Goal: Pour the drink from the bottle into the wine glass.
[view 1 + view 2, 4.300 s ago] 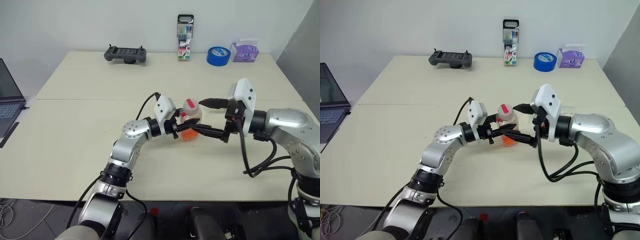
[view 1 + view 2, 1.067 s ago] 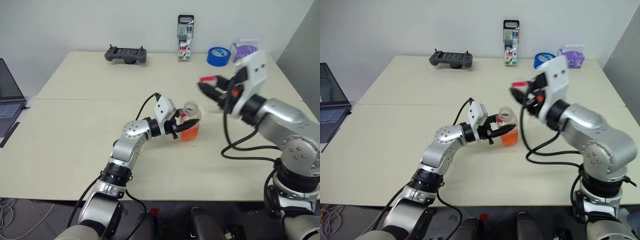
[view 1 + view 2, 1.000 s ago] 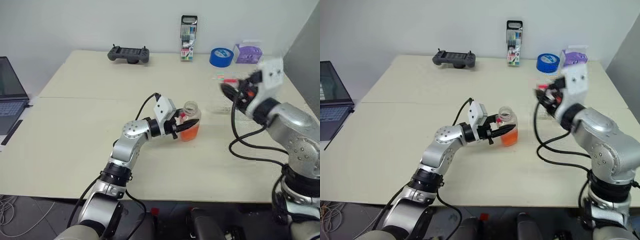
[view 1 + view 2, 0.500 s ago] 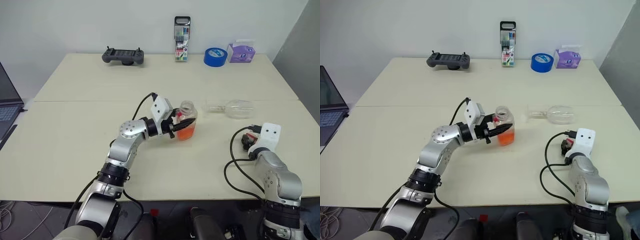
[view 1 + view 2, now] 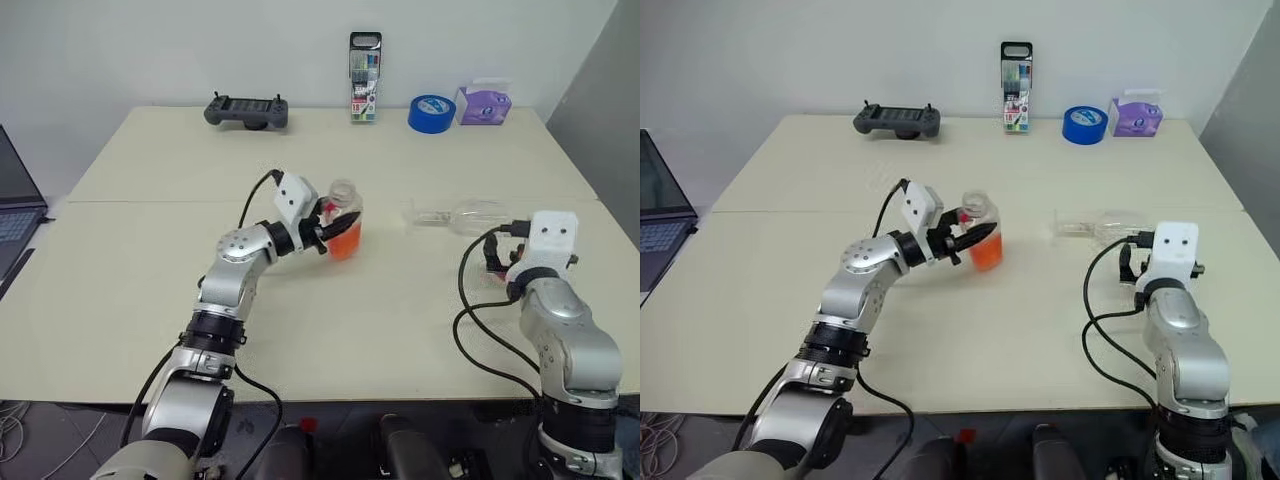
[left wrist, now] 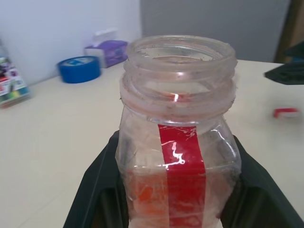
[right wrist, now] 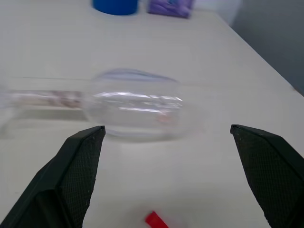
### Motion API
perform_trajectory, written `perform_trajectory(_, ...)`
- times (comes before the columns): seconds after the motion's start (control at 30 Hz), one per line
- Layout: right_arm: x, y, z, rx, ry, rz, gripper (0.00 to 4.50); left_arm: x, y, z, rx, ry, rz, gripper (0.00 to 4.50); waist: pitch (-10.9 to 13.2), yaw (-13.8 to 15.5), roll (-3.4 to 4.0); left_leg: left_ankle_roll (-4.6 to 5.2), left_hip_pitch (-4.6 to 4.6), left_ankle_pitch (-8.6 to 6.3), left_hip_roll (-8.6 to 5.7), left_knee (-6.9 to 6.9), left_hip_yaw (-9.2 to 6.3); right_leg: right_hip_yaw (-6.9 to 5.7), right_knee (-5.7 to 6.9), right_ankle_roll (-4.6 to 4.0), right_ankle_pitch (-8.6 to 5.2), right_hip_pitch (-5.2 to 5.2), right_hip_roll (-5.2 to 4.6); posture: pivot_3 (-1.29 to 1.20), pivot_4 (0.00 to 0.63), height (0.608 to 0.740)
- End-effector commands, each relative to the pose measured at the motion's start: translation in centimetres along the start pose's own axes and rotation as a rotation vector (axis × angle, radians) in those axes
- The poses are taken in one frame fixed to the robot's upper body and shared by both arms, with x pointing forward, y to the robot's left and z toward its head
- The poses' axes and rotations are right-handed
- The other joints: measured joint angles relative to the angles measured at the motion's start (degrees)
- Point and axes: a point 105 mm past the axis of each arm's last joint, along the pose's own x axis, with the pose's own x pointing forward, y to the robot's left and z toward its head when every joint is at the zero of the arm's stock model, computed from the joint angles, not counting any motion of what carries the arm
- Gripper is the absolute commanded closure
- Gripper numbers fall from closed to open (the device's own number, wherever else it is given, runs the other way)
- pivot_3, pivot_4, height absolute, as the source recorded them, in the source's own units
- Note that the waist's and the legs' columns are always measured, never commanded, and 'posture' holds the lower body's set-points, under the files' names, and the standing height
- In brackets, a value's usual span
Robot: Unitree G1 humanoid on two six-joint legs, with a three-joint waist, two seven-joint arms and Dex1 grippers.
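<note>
Beige table [image 5: 150, 300] fills most of the head views, seam running across mid-frame. Laptop [image 5: 10, 205] cut off at the left edge.

Left gripper [image 5: 335, 228] sits just left of frame centre, clamped on the bottle [image 5: 343, 222]. In the left wrist view the two black fingers [image 6: 99, 190] press both sides of the bottle. Bottle is upright, mouth uncapped, red label stripe down the front; no writing legible on it. The drink [image 5: 344, 240], orange-red, fills only the lower part.

Right gripper [image 7: 166, 175] is at the right of the head views, jaws spread wide, nothing between them. A small red piece [image 7: 154, 220] lies on the table between the fingers; can't tell what it is.

Wine glass [image 5: 470, 214] lies on its side, centre-right of the head views, bowl to the right, stem and foot to the left. It's just ahead of the right gripper, not touching it, and well apart from the bottle.

Along the far edge, upper part of frame: black game controller [image 5: 246, 110] at upper left of centre, upright marker pack [image 5: 364, 78] with a "18" mark, other print unreadable, blue tape roll [image 5: 431, 113], purple tissue box [image 5: 483, 104].
</note>
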Motion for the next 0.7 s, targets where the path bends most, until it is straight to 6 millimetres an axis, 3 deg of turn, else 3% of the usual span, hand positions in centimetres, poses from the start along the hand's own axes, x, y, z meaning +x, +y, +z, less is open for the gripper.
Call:
perform_trajectory(0.03,-3.6,10.1,4.6,-0.006,-0.160,0.642,0.00,-1.5,4.0,2.4,0.066,-0.054,0.165,2.67,0.00,-0.36,0.00,0.01,0.01,0.00,0.01,0.00,-0.03,0.01,0.00,0.00,0.00,-0.01,0.02,0.00,0.150,0.740)
perform_trajectory(0.1,-5.2,13.1,5.4,-0.028,-0.167,0.836,0.00,-2.8,6.3,2.2,0.079,-0.036,0.273,2.67,0.01,-0.74,0.00,0.01,0.01,-0.01,0.01,-0.01,-0.10,-0.03,0.00,0.00,0.00,-0.01,0.12,0.00,0.150,0.740)
perform_trajectory(0.27,-4.5,16.7,6.7,-0.039,-0.198,0.946,0.00,-6.5,10.5,1.5,0.080,-0.003,0.502,2.67,0.01,-0.56,-0.02,0.00,-0.03,0.00,0.09,0.02,-0.32,-0.21,0.01,-0.05,0.03,0.00,0.09,0.00,0.150,0.740)
perform_trajectory(0.43,-3.6,18.7,7.0,-0.036,-0.205,0.970,0.00,-8.8,11.5,0.2,0.058,0.009,0.596,2.67,0.01,0.14,-0.03,-0.03,-0.19,0.02,-0.03,0.03,-0.27,-0.20,-0.05,-0.05,0.03,-0.10,-0.23,0.00,0.150,0.740)
perform_trajectory(0.7,-3.5,19.2,6.3,-0.039,-0.183,0.979,0.00,-10.6,12.0,-1.1,-0.025,-0.032,0.687,2.67,-0.03,0.22,-0.09,-0.13,-0.17,0.07,-0.14,0.08,-0.23,-0.21,-0.01,-0.04,0.05,-0.10,-0.58,0.00,0.150,0.740)
